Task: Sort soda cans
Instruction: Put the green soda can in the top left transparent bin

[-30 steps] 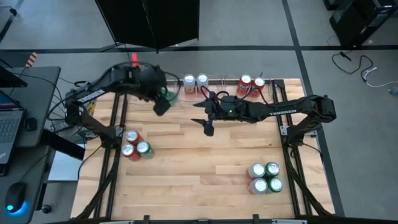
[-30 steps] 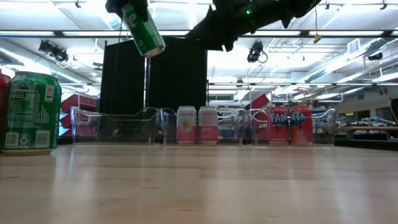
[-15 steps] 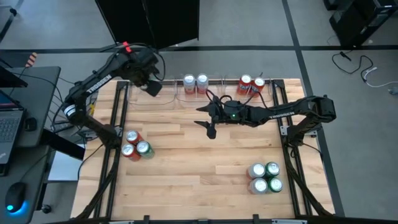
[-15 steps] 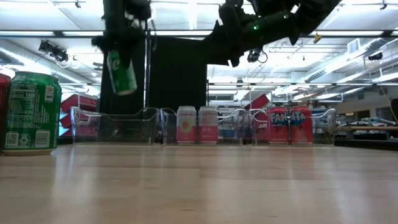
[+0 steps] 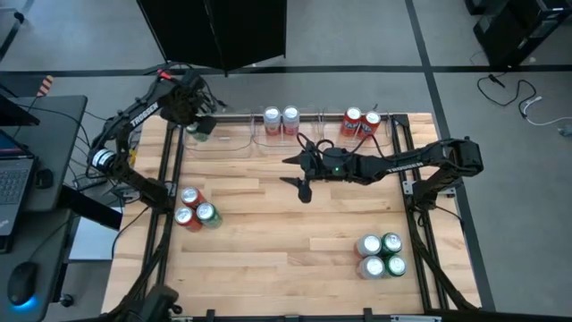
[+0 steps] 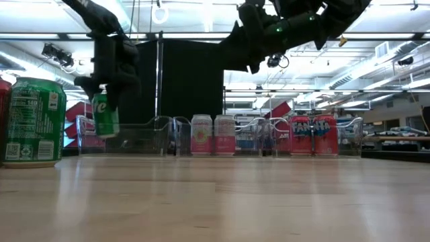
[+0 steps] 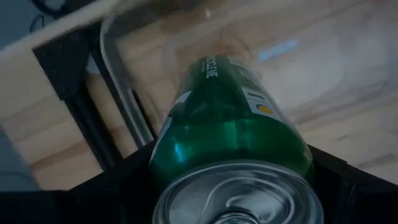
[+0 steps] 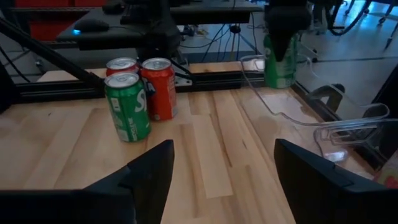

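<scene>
High view: my left gripper pinches a green can over the far-left clear tray.
Low view: that can hangs upright above the tray floor, not yet set down.
Right gripper: spread, empty, hovering mid-bench.
Other cans: two pink and two red in trays; a cluster of three and another of four wait on the bench.
Risk: letting go early could tip the can; clipping the tray wall could shove the tray.

The left gripper hangs clamped at the table's far left corner; the right gripper, fingers parted, hovers mid-table.
</scene>
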